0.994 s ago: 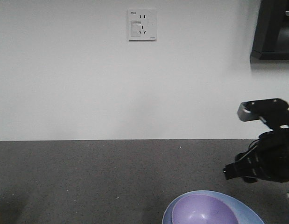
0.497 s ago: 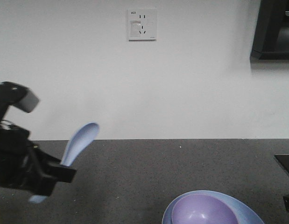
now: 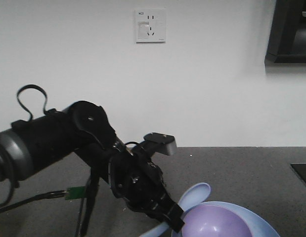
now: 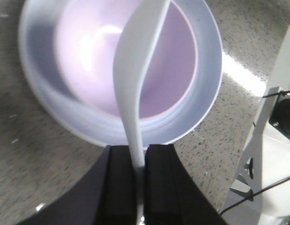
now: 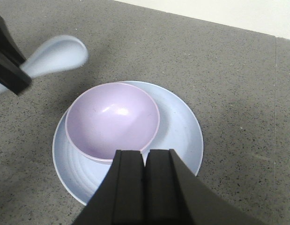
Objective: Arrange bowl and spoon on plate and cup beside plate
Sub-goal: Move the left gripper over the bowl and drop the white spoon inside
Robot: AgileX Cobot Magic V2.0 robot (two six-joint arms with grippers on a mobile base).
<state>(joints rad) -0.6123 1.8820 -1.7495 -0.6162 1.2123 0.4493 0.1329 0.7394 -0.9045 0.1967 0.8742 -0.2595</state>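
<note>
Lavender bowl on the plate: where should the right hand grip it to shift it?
Pinch the small lavender plastic bowl's thin rim from above, one finger inside, on the side facing the round light blue plate's widest bare stretch; the outer finger likely fits there, clear of the pale plastic spoon.

We see dark grey speckled counter [image 5: 238, 70]; light blue plate [image 5: 182, 136] lies flat directly on it.

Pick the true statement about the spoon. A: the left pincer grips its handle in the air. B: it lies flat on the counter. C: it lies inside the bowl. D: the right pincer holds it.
A: the left pincer is shut on the handle of the spoon, whose scoop is raised near the bowl.
</note>
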